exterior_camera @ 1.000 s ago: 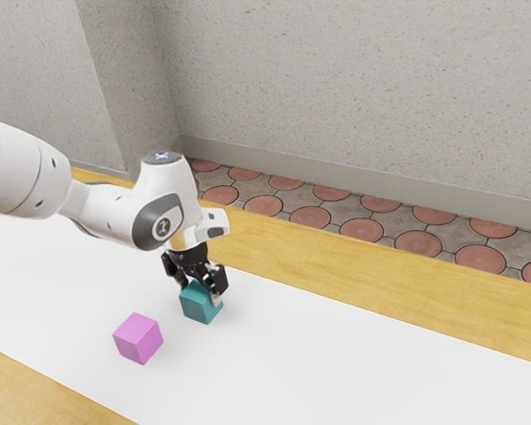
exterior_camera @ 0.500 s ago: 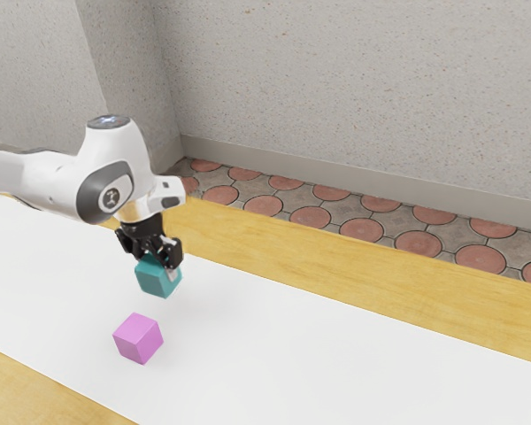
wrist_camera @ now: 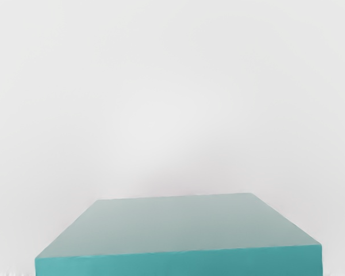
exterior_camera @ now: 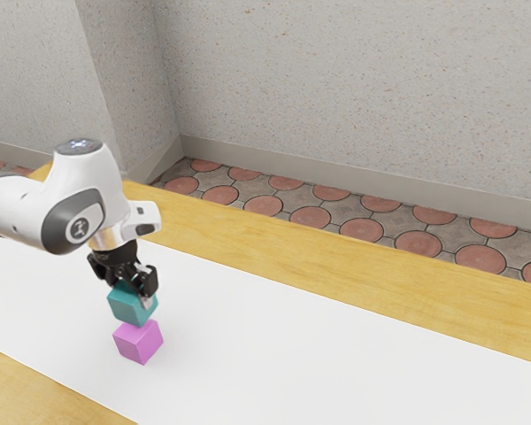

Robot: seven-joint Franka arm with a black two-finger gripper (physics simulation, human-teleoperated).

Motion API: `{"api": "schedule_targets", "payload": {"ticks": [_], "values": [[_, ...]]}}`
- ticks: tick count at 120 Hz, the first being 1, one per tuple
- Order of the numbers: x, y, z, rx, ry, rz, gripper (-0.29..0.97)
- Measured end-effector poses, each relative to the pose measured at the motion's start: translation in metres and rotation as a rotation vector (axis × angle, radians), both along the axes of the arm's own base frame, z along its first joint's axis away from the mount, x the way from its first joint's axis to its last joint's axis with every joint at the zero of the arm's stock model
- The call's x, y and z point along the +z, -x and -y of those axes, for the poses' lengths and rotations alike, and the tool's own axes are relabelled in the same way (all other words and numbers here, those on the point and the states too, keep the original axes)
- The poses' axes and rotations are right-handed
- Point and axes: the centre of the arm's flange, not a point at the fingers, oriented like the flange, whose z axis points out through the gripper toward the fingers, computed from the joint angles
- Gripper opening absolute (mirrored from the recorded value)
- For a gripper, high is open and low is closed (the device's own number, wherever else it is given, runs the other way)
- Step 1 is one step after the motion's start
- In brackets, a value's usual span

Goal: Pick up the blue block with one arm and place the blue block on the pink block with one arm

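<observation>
One second on, the claw [exterior_camera: 130,289] clenching the blue block [exterior_camera: 129,308] has swung it over the pink block [exterior_camera: 138,342].

A teal block [exterior_camera: 131,307], a pink block [exterior_camera: 138,342]

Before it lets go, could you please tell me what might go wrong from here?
1. The blue block sits a little toward the exterior view's left of the pink block, so once released it might tip off.
2. The gripper is shut on it and I cannot tell whether the blocks touch: opening early could drop it, and pressing down could shove the pink block.
</observation>
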Motion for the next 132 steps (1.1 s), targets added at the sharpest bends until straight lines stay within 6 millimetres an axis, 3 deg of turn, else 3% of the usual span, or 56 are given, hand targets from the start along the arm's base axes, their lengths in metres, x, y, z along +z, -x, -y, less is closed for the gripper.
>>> {"api": "schedule_targets", "payload": {"ticks": [27,60,89,98,107,121,127,132], "values": [[-0.002,0.014,-0.003,0.013,-0.001,-0.038,0.33],[-0.009,0.016,-0.003,0.015,0.001,-0.063,0.34],[-0.009,0.016,-0.001,0.003,0.008,-0.065,0.56],[0.003,0.008,-0.001,-0.002,0.006,-0.042,0.60],[0.044,-0.020,-0.001,0.008,0.023,0.013,0.62],[0.165,-0.098,-0.018,0.056,0.090,0.137,0.65],[0.209,-0.112,-0.030,0.076,0.111,0.160,0.65],[0.231,-0.113,-0.039,0.091,0.124,0.152,0.66]]}}
